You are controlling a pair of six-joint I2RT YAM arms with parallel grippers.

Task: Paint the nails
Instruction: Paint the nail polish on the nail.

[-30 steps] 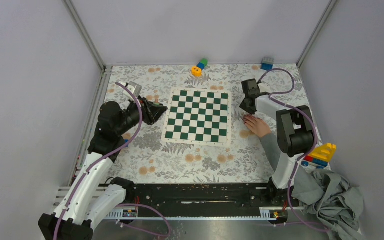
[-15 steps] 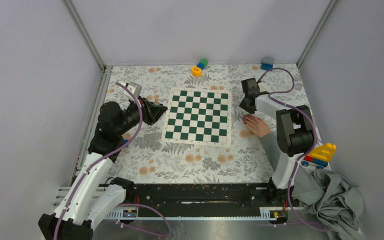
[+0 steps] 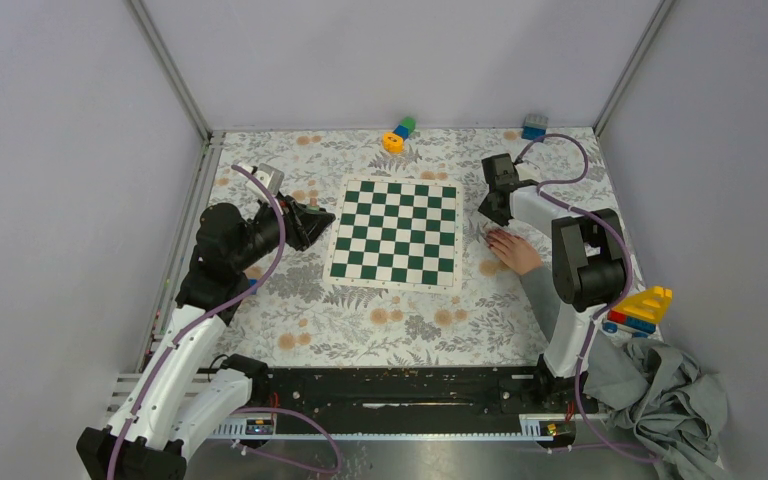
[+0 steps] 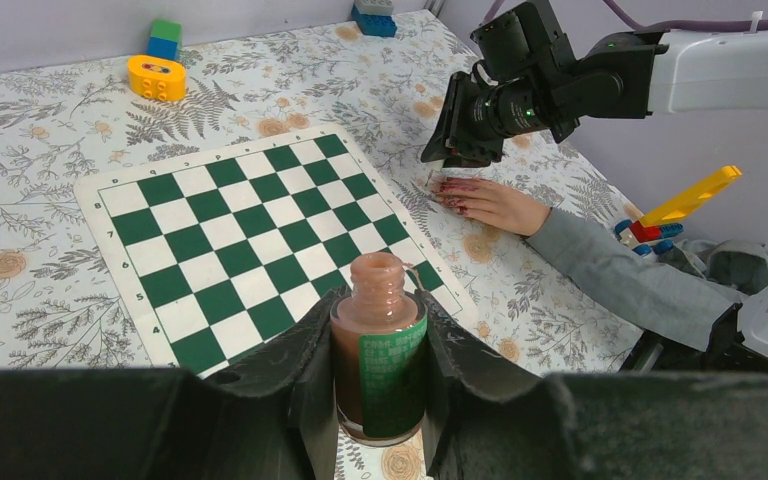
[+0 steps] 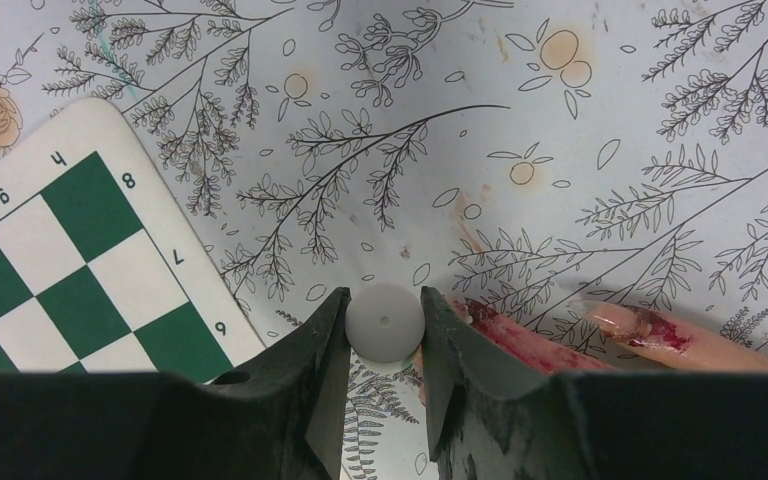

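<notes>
Clamping a round white cap between its jaws, the right gripper hangs low over the floral tablecloth, just beside the fingertips of the hand that lies flat to the right of the chessboard. The nails sit just right of the jaws, smeared dark red, with polish spilling onto the skin. The brush under the cap is hidden, so whether it touches a nail cannot be told. Across the board, the left gripper is closed on an uncapped polish bottle and holds it upright. The step in hand looks like brushing colour onto a nail. The next move probably calls for a small sideways shift to centre the brush on a nail, then a light stroke along it. The bottle's green label carries white print too small to read. Digits run along the board's margin, among them a 7 and an 8.
</notes>
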